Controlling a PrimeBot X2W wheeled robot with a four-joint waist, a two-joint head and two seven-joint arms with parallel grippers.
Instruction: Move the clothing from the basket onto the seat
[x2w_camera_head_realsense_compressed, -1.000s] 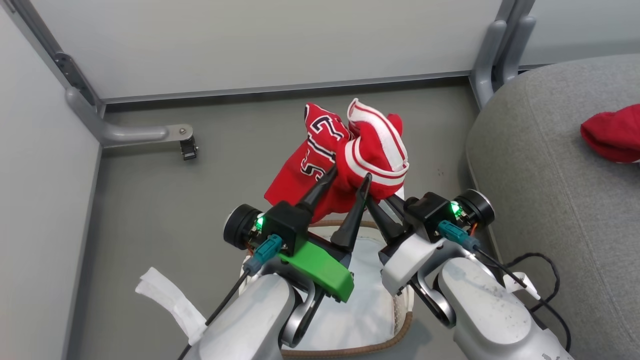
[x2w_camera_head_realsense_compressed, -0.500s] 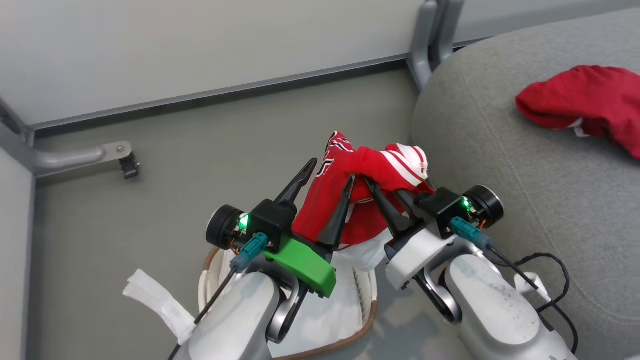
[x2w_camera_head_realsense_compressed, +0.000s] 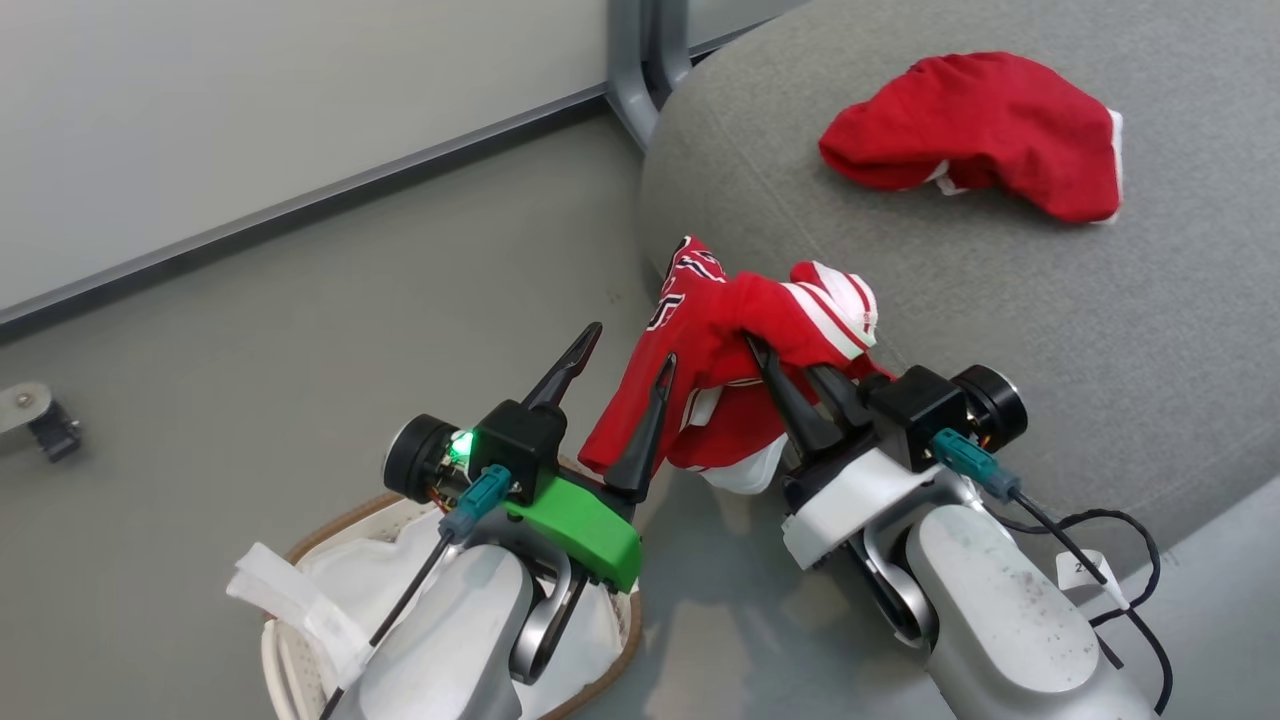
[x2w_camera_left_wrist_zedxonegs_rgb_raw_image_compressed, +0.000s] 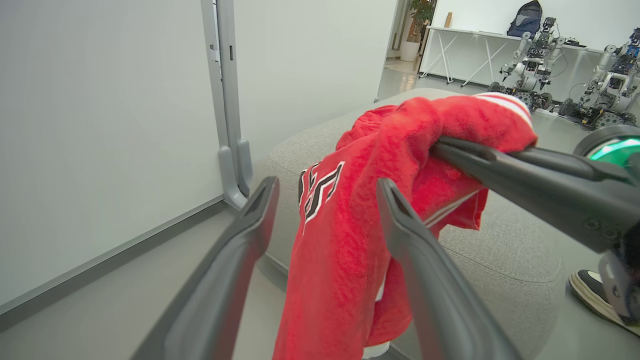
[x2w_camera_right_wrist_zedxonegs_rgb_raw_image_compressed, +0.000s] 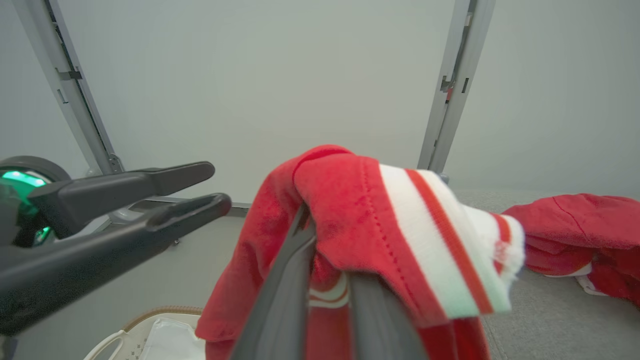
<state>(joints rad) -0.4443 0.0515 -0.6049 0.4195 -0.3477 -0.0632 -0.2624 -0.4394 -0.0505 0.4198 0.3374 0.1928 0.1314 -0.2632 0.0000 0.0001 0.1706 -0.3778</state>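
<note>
Your right gripper (x2w_camera_head_realsense_compressed: 782, 356) has its fingers clamped on the red cloth beside the striped trim of the jersey (x2w_camera_head_realsense_compressed: 725, 325), which looks limp and light, dangling at the seat's (x2w_camera_head_realsense_compressed: 1000, 330) edge, left gripper (x2w_camera_head_realsense_compressed: 632, 345) fingers apart beside it, so grab bunched folds.

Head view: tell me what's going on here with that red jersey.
The right pincer is shut on the red jersey, holding it in the air at the edge of the grey seat, with the cloth hanging down toward the floor. The left pincer stands open beside it, gripping nothing. A second red garment lies on the seat already. The basket sits on the floor under the left arm.
</note>
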